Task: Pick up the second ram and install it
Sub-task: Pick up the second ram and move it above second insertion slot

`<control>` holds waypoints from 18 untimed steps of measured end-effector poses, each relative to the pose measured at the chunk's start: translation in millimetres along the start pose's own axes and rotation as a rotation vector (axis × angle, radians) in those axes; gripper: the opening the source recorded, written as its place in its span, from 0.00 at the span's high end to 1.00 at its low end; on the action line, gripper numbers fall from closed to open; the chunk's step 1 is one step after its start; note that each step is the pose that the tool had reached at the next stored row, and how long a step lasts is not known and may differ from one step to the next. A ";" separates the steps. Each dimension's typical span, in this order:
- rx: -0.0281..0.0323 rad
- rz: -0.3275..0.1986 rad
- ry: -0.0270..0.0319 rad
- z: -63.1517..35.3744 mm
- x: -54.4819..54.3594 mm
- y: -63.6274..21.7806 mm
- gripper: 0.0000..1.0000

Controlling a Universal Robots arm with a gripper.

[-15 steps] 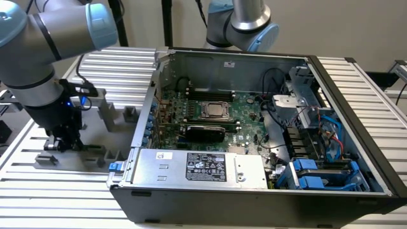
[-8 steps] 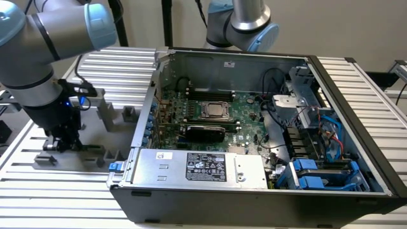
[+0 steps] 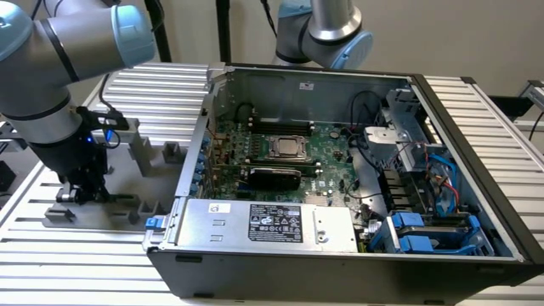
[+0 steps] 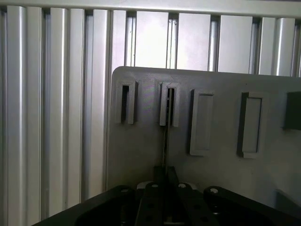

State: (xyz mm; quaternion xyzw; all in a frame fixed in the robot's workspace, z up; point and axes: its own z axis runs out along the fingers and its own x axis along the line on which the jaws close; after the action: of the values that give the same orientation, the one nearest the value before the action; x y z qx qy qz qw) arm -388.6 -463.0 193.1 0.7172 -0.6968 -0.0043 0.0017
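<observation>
Over the grey tray (image 3: 127,167) at the exterior view's left, beside the open computer case (image 3: 340,277), the gripper (image 4: 164,171) pinched the thin, edge-on memory stick (image 4: 164,141) standing in a slotted block (image 4: 175,106), while the power-supply label (image 3: 274,224) was too small to read.

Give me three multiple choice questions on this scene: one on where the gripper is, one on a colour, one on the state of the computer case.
1. Where is the gripper? A raised high in the air; B down at the grey fixture plate; C above the power supply.
2. What colour are the drive brackets? A red; B yellow; C blue.
3. The computer case is: A open on top; B closed by a panel; C wrapped in film.
Answers: B, it sits at the plate, on the exterior view's left of the case. C, they are bright blue. A, the motherboard lies exposed.
</observation>
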 end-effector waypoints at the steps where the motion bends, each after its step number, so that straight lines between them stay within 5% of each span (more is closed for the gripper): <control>1: 0.0000 0.000 0.0000 0.0 0.0 0.0 0.86; 18: 0.0002 0.020 -0.0002 -0.4 0.1 0.1 0.86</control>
State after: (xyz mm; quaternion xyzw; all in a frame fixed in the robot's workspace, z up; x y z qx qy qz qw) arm -388.7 -463.0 193.6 0.7100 -0.7041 -0.0043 0.0017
